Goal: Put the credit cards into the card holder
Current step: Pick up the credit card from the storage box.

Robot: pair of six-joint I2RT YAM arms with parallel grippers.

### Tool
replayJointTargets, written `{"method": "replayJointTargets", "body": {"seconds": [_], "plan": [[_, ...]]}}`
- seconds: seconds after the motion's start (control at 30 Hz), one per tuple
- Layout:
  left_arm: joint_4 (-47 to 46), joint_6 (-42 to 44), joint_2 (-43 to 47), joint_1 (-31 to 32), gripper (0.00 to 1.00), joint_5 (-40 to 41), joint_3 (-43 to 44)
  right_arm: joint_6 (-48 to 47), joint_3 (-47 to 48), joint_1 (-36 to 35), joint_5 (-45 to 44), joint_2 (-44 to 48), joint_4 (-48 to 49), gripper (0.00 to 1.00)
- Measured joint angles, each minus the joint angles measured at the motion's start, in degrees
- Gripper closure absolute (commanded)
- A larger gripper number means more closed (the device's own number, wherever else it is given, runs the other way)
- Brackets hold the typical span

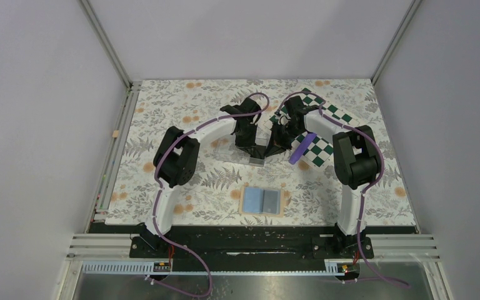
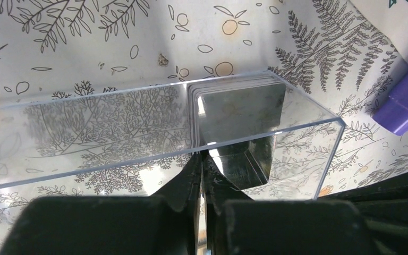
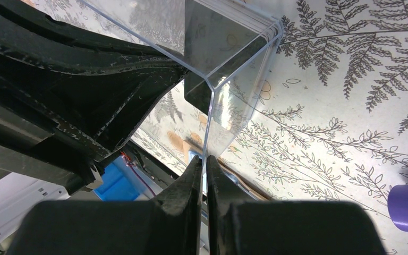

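Left claw (image 2: 202,158) is shut at the cards' edge and right claw (image 3: 203,161) pinches shut on a thin wall of the clear box (image 2: 85,133) holding the credit cards (image 2: 239,109). If the right grip slips, the box may tip and spill them short of the open card holder (image 1: 262,201), nearer on the bench (image 1: 362,200).

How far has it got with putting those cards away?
Early days. Done: the card holder lies open near the arms' bases, blue-grey inside up, with no card visible in it. In hand: the left arm's jaws are at the cards and the right arm's are pinched on a wall of the clear box, where the cards stand stacked at one end. To do: getting every card out and into the holder.
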State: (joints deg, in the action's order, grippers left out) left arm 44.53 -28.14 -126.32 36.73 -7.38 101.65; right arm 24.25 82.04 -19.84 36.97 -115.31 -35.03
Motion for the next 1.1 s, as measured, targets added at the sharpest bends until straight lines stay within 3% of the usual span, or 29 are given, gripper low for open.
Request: {"method": "replayJointTargets", "body": {"seconds": [0.93, 1.0, 1.1], "plan": [[-3.2, -0.4, 3.2, 0.4, 0.93, -3.5, -3.4, 0.0, -0.1, 0.0, 0.3, 0.0, -0.3, 0.92], [-3.2, -0.4, 3.7, 0.6, 0.9, -3.5, -3.7, 0.0, -0.1, 0.0, 0.2, 0.0, -0.3, 0.92], [-3.3, -0.4, 4.0, 0.9, 0.75, -3.5, -3.8, 0.0, -0.1, 0.0, 0.3, 0.0, -0.3, 0.92]]}}
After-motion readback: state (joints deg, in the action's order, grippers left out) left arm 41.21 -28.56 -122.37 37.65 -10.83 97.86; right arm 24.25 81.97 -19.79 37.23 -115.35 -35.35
